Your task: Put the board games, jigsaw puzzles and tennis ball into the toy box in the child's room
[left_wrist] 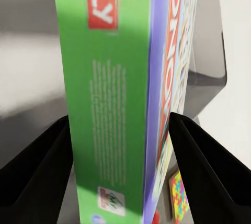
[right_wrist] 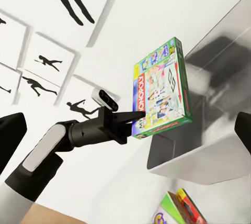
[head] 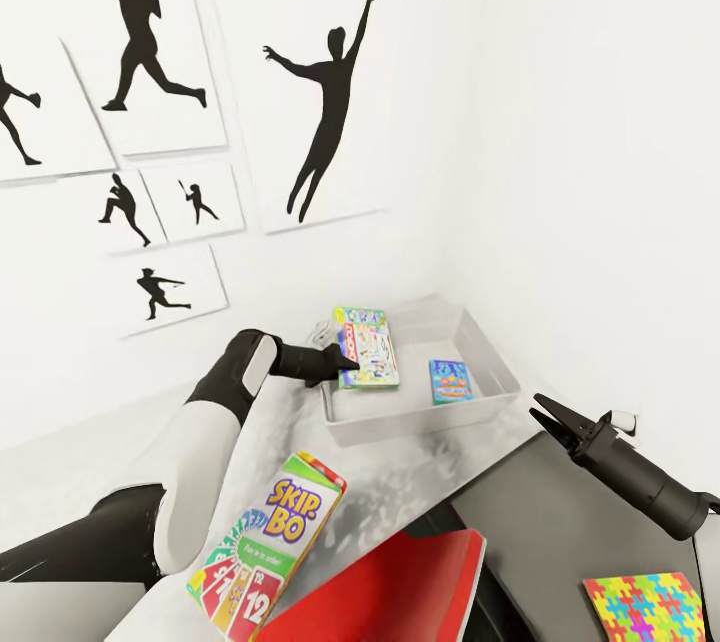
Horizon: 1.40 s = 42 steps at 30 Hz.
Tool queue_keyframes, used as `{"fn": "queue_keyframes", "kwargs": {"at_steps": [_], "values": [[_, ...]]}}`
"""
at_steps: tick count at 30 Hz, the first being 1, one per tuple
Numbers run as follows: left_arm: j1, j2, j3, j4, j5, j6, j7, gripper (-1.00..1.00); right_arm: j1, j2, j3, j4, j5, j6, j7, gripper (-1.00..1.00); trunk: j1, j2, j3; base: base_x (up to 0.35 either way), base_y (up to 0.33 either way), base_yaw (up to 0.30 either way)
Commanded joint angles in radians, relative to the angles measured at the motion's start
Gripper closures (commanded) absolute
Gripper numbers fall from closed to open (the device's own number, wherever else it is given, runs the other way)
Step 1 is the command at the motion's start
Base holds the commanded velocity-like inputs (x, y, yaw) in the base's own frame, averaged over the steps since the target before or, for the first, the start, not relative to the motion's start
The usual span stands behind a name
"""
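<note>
Over the toy box (head: 487, 400), at its left end, your left gripper (head: 345, 362) holds the white-blue board game (head: 366, 346) with the green edge; the left wrist view shows the box edge-on between both fingers (left_wrist: 201, 161), which sit close against its two faces. From the right wrist view the game (right_wrist: 159, 89) hangs clear above the bin's rim (right_wrist: 209, 156), pinched at its lower corner, face tilted. Inside the bin, toward its right side, the small blue board game (head: 450, 381) lies flat on the floor. Nearer you, the Skip-Bo game (head: 268, 549) rests on the pale table (head: 400, 482), partly overlapping a red flat object (head: 400, 582). On the dark lower top (head: 560, 522) at near right, one jigsaw puzzle (head: 645, 608) lies flat. Your right gripper (head: 549, 417) hovers above that dark top, jaws parted and holding nothing, well apart from the bin.
</note>
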Motion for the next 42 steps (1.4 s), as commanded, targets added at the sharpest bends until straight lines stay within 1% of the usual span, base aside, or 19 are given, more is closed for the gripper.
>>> {"fn": "queue_keyframes", "kwargs": {"at_steps": [1, 8, 13, 17, 21, 26, 33, 39, 42], "values": [[-0.003, -0.001, 0.007, 0.000, -0.002, 0.007, -0.003, 1.00, -0.001, 0.000, -0.001, 0.000, 0.003, 0.004, 0.005, -1.00, 0.000, -0.002, -0.003, 0.000, 0.000, 0.000], [-0.006, -0.001, 0.005, 0.001, -0.002, 0.007, -0.003, 1.00, -0.001, 0.000, -0.001, 0.000, 0.003, 0.004, 0.005, -1.00, 0.000, -0.002, -0.015, 0.000, 0.000, 0.000], [-0.006, -0.001, -0.014, 0.001, -0.002, 0.008, -0.002, 1.00, -0.001, 0.000, -0.002, 0.000, 0.003, 0.004, 0.005, -1.00, 0.000, -0.002, -0.022, 0.000, 0.000, 0.000], [-0.011, -0.001, -0.017, 0.001, -0.002, 0.008, -0.002, 1.00, -0.001, 0.001, -0.001, 0.000, 0.003, 0.002, 0.005, -1.00, 0.000, -0.002, -0.023, 0.000, 0.000, 0.000], [-0.030, -0.001, -0.018, 0.003, -0.001, 0.010, -0.001, 1.00, -0.001, 0.000, -0.002, 0.000, 0.003, 0.002, 0.005, -1.00, 0.000, -0.002, -0.023, 0.000, 0.000, 0.000], [-0.075, -0.001, -0.018, 0.012, 0.000, 0.010, 0.001, 1.00, -0.001, 0.001, -0.001, 0.000, 0.003, 0.002, 0.005, -1.00, 0.000, -0.002, -0.023, 0.000, 0.000, 0.000], [-0.103, -0.001, -0.022, 0.049, -0.001, 0.009, 0.006, 1.00, -0.001, 0.001, -0.001, 0.000, 0.003, 0.002, 0.005, -1.00, 0.000, -0.002, -0.023, 0.000, 0.000, 0.000], [-0.106, -0.001, -0.023, 0.099, -0.001, 0.005, 0.007, 1.00, -0.001, 0.001, -0.001, 0.000, 0.003, 0.004, 0.005, -1.00, 0.000, -0.002, -0.024, 0.000, 0.000, 0.000], [-0.106, -0.001, -0.023, 0.108, -0.001, 0.003, 0.007, 1.00, -0.001, 0.001, -0.001, 0.000, 0.003, 0.005, 0.005, -1.00, 0.000, -0.002, -0.026, 0.000, 0.000, 0.000]]}}
